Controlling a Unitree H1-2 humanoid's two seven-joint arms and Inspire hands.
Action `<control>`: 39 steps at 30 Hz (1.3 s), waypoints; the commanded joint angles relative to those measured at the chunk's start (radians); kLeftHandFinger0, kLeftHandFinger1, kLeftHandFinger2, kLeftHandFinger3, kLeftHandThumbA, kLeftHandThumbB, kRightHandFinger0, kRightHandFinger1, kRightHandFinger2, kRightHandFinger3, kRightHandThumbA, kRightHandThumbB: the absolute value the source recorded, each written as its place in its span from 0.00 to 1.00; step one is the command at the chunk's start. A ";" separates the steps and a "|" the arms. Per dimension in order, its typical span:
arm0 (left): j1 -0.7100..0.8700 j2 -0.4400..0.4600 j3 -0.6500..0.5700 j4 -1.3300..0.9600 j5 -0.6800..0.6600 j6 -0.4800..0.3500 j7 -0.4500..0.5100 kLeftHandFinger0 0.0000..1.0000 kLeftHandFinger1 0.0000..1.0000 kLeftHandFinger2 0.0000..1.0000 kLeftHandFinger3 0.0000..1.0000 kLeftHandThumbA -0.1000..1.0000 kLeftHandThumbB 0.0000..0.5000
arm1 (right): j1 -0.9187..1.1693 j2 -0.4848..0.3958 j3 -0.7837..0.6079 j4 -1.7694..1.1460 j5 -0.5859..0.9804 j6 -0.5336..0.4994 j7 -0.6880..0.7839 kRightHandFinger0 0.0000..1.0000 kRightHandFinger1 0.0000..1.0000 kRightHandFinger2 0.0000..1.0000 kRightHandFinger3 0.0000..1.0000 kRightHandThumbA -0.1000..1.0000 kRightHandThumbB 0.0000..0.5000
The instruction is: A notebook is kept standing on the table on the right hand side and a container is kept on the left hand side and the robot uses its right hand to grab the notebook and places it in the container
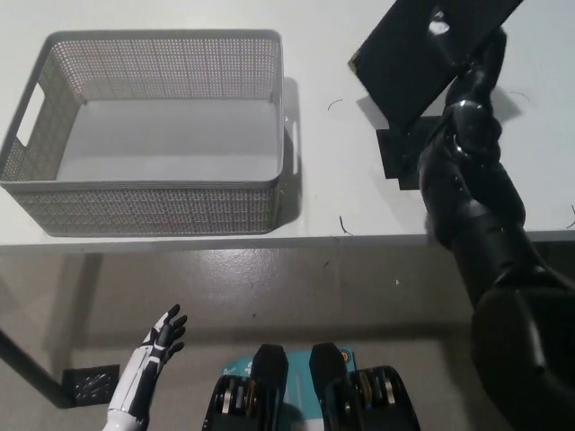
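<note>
A black notebook (422, 58) hangs tilted above the table at the upper right, lifted off the black mat (400, 162) below it. My black right hand (476, 63) is shut on the notebook's right edge, the arm rising from the bottom right. The grey mesh container (148, 206) stands on the table's left half, with nothing inside it. My white left hand (153, 346) rests low at the lower left, below the table edge, fingers spread.
The white table's front edge (269, 241) runs across the middle of the picture. A bare strip of table lies between the container and the notebook. A small dark mat (88, 382) lies on the floor at the lower left.
</note>
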 commanded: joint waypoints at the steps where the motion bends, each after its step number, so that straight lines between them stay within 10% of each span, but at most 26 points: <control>1: 0.008 0.006 -0.002 -0.002 -0.001 -0.058 -0.002 1.00 1.00 1.00 1.00 1.00 0.27 | -0.044 0.036 -0.028 -0.227 0.123 0.010 0.044 0.00 0.02 0.53 0.58 0.00 0.15; 9: 0.005 0.007 -0.004 0.002 0.008 -0.056 -0.001 1.00 1.00 1.00 1.00 1.00 0.27 | -0.065 0.130 0.060 -0.617 0.136 0.157 0.046 0.00 0.05 0.50 0.49 0.00 0.10; 10: 0.003 0.006 -0.005 0.003 0.009 -0.056 0.000 1.00 1.00 1.00 1.00 1.00 0.25 | -0.071 0.139 0.071 -0.619 0.121 0.162 0.042 0.01 0.06 0.50 0.46 0.00 0.22; 23: 0.001 0.007 -0.024 0.001 0.007 -0.064 -0.019 1.00 1.00 1.00 1.00 1.00 0.27 | -0.183 0.289 0.300 -0.187 -0.076 0.036 -0.036 0.00 0.11 0.54 0.69 0.00 0.21; 29: -0.010 0.014 -0.030 0.006 0.011 -0.062 -0.026 1.00 1.00 1.00 1.00 1.00 0.30 | -0.242 0.320 0.340 -0.013 -0.081 0.039 -0.024 0.00 0.08 0.50 0.56 0.00 0.20; 31: -0.011 0.010 -0.030 0.009 0.013 -0.061 -0.021 1.00 1.00 1.00 1.00 1.00 0.29 | -0.259 0.314 0.378 0.037 -0.113 0.097 -0.009 0.09 0.17 0.54 0.56 0.26 0.30; 33: -0.011 0.012 -0.032 0.006 0.010 -0.052 -0.026 1.00 1.00 1.00 1.00 1.00 0.28 | -0.255 0.290 0.441 0.087 -0.149 0.096 0.069 0.37 0.50 0.95 1.00 0.60 0.61; 34: -0.012 0.012 -0.033 0.007 0.010 -0.052 -0.026 1.00 1.00 1.00 1.00 1.00 0.28 | -0.256 0.288 0.447 0.091 -0.146 0.092 0.073 0.37 0.48 0.92 1.00 0.62 0.62; 35: -0.012 0.010 -0.032 0.007 0.004 -0.050 -0.027 1.00 1.00 1.00 1.00 1.00 0.28 | -0.251 0.273 0.468 0.100 -0.136 0.100 0.168 0.61 0.91 1.00 1.00 0.74 0.76; 36: -0.009 0.013 -0.032 0.010 0.007 -0.056 -0.025 1.00 1.00 1.00 1.00 1.00 0.33 | -0.237 0.248 0.516 0.115 -0.174 0.095 0.215 1.00 1.00 1.00 1.00 0.89 0.90; 39: -0.012 0.013 -0.028 0.012 0.011 -0.052 -0.018 1.00 1.00 1.00 1.00 1.00 0.39 | -0.229 0.226 0.537 0.110 -0.174 0.094 0.220 1.00 1.00 1.00 1.00 0.94 1.00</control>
